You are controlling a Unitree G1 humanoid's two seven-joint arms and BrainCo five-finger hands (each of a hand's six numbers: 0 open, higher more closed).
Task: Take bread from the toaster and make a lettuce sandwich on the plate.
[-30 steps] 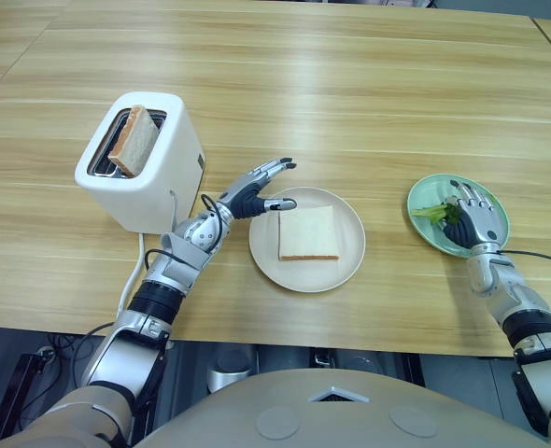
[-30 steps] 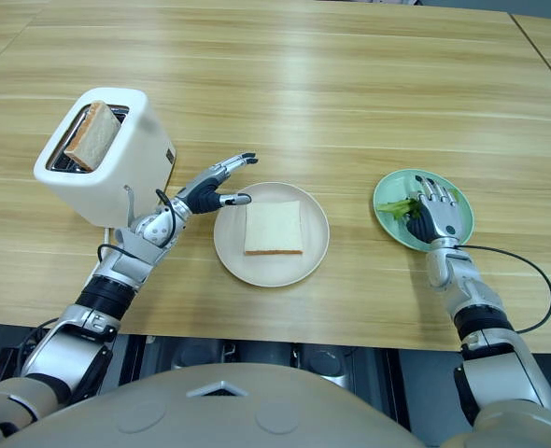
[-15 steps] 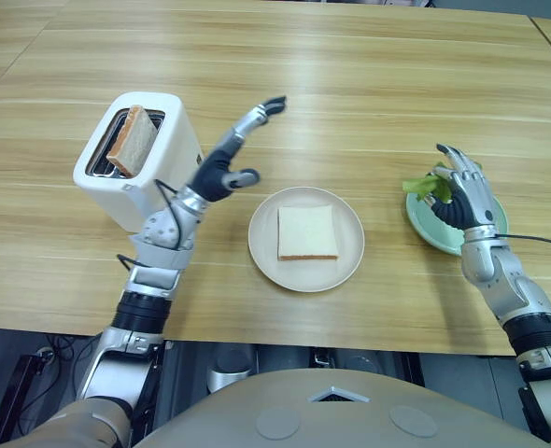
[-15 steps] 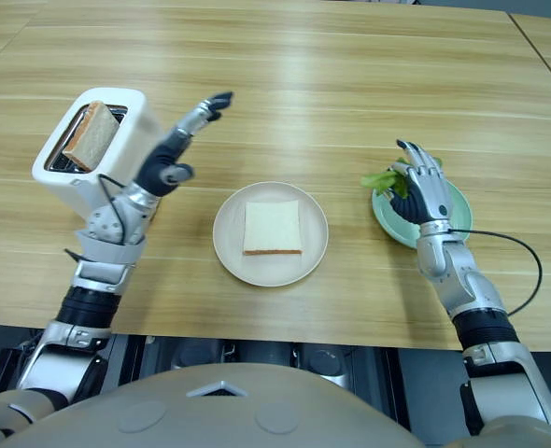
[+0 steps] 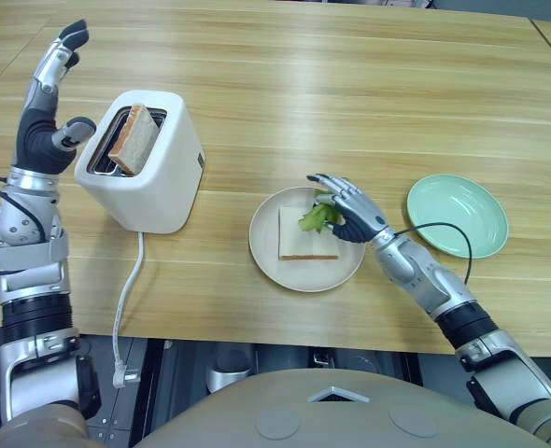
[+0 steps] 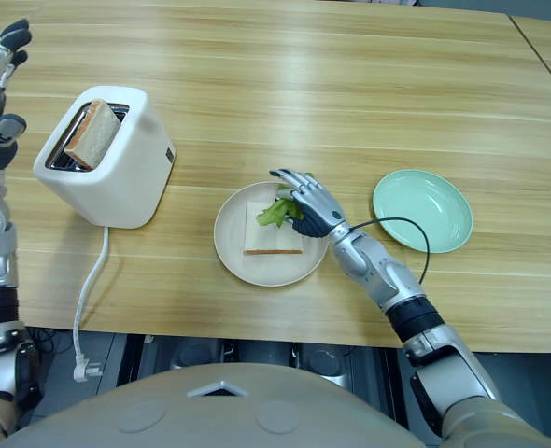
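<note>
A white toaster (image 5: pixel 149 177) stands at the left with one toasted bread slice (image 5: pixel 133 139) sticking up from its slot. A beige plate (image 5: pixel 306 271) in the middle holds a white bread slice (image 5: pixel 303 239). My right hand (image 5: pixel 355 211) is over the plate's right part, holding a green lettuce leaf (image 5: pixel 315 216) that hangs above the slice's upper right corner. My left hand (image 5: pixel 49 107) is raised to the left of the toaster, above the table, fingers spread and holding nothing.
An empty green dish (image 5: pixel 457 215) sits right of the plate. The toaster's white cord (image 5: pixel 129 297) runs down over the table's front edge. The wooden table (image 5: pixel 350 93) stretches bare behind.
My right hand lifted the lettuce from the green dish and carried it left over the plate. My left hand swung up and left, from beside the plate to left of the toaster.
</note>
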